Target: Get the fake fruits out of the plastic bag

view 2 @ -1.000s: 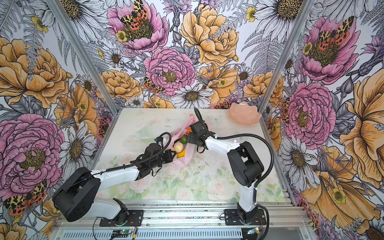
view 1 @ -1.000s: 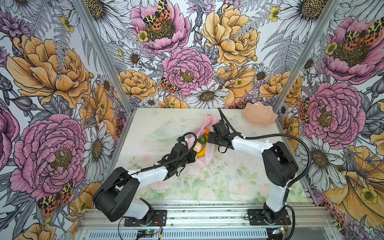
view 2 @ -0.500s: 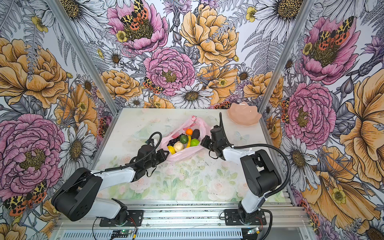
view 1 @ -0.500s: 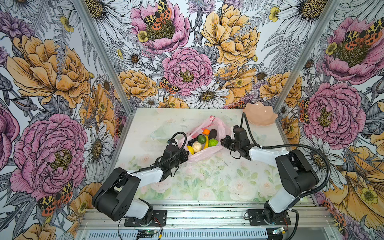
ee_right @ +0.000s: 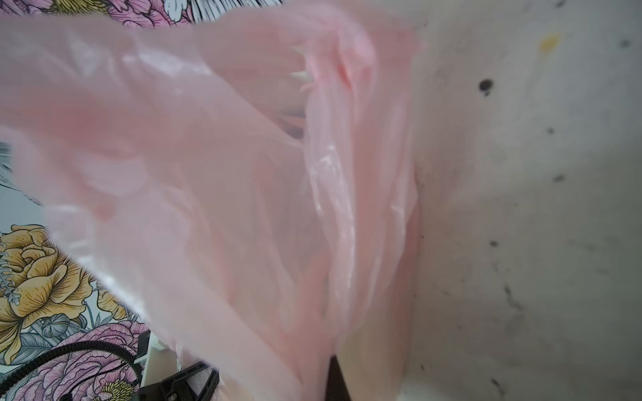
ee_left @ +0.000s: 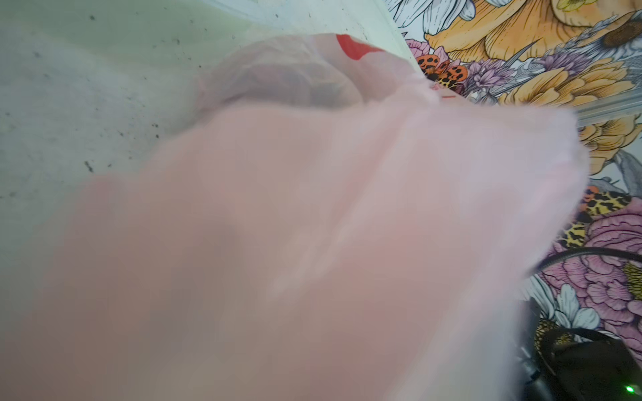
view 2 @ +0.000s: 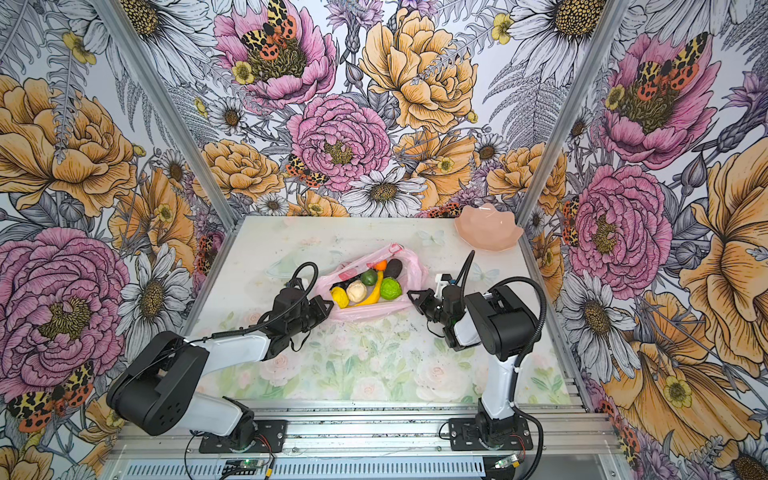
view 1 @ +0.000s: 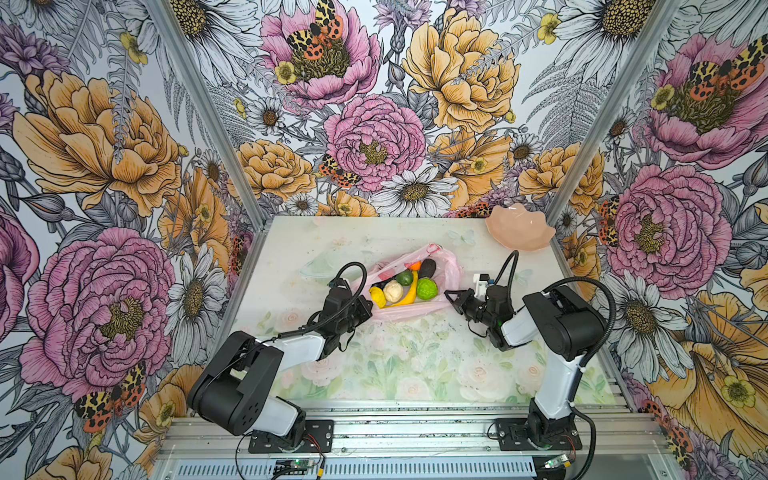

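the plastic bag (view 1: 451,270) carries red-and-white prints near its handle (view 1: 432,248), too small to read in both top views; a red patch (ee_left: 351,48) shows blurred in the left wrist view. the bag is thin, translucent pale-pink film, crinkled and glossy in the right wrist view (ee_right: 330,208). it lies on the table (view 1: 374,365) between the two grippers with its mouth open upward. its near edge is pulled into a straight band from one gripper to the other, and its handle points away from both.

the right gripper (view 1: 451,296) is closed, pinching that edge. the left gripper (view 1: 368,309) touches the opposite end; film covers its camera and its jaws are closed.

inside, nearest the left gripper, sit a smooth yellow lemon (view 1: 377,296) and a cream knobbly piece (view 1: 392,291). the curved banana (view 1: 409,291) runs lengthwise away from the grippers. a dimpled green lime (view 1: 427,288) lies nearer the right gripper, with a dark avocado (view 1: 428,268) beyond it. a peach petal-edged bowl (view 1: 519,228) stands well beyond the right gripper.
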